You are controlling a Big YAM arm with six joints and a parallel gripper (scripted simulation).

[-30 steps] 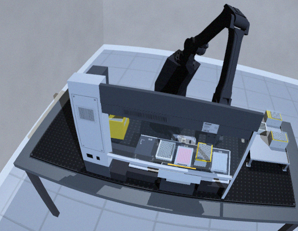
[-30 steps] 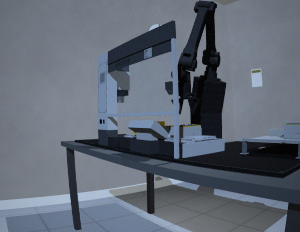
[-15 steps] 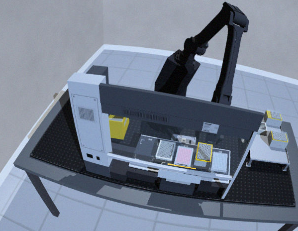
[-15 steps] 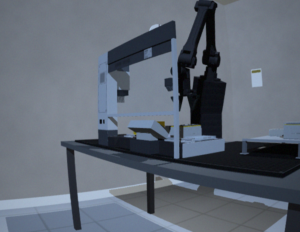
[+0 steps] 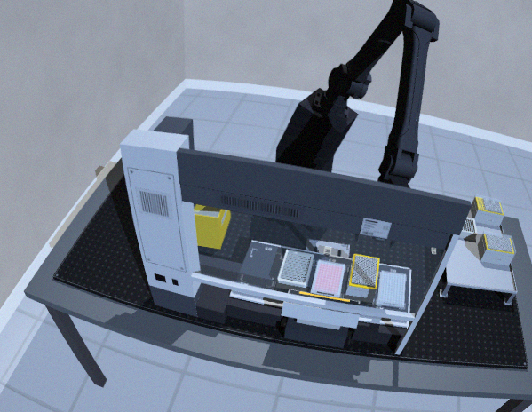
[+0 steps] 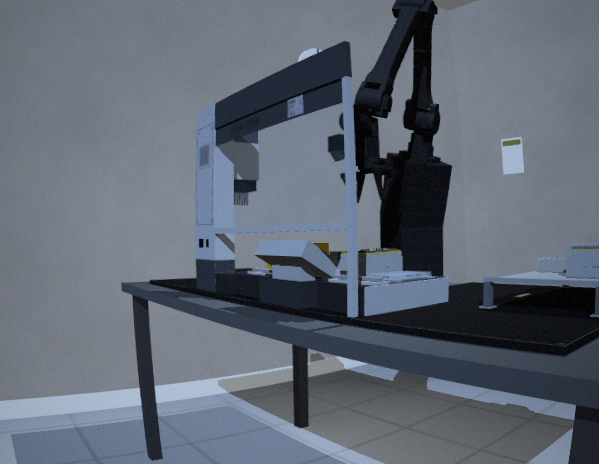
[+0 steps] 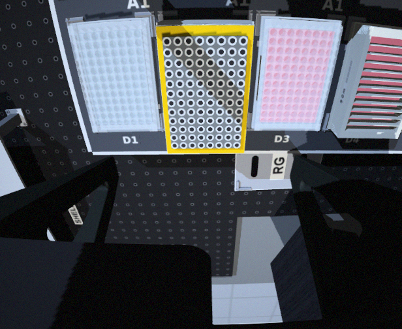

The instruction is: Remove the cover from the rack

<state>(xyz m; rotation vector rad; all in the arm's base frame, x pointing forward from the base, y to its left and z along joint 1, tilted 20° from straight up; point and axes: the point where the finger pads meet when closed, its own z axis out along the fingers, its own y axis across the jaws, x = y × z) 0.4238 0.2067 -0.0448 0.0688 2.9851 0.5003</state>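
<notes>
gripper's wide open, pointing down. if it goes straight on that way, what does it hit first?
Probably the yellow-framed tip rack at D2. Depth is hard to judge.

rack [image 7: 161, 88] yel plastic, matt | deck mat [image 7: 179, 198] blk perforated | arm [image 5: 408, 89] blk, matt
</notes>
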